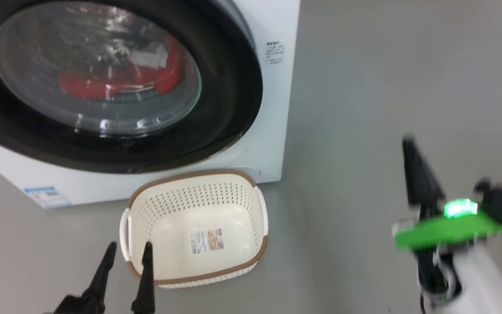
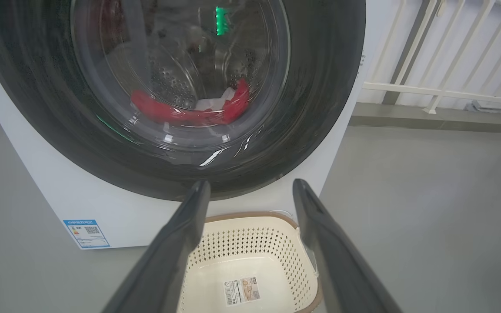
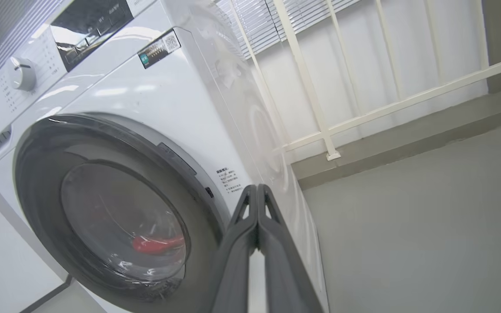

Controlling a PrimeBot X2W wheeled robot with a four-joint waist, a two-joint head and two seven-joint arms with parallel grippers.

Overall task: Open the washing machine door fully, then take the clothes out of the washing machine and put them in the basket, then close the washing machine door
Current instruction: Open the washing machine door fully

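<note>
Looking down from the head, you see the washing machine door point(image 1: 229, 100) shut against the washing machine point(image 1: 273, 131). The clothes point(image 1: 116, 83), red with a bit of white, lie low in the drum point(image 2: 172, 82), seen through the door. The basket point(image 1: 198, 200) sits on the grey floor point(image 1: 364, 87) just in front of the machine, below the door, with a paper label point(image 1: 206, 241) on its bottom. Your left gripper point(image 1: 129, 246) hangs at the basket's near left end, fingers spread apart, released. Your right gripper point(image 1: 410, 148) is far off to the right over the floor, well apart from the door, fingers clenched together tip to tip.
</note>
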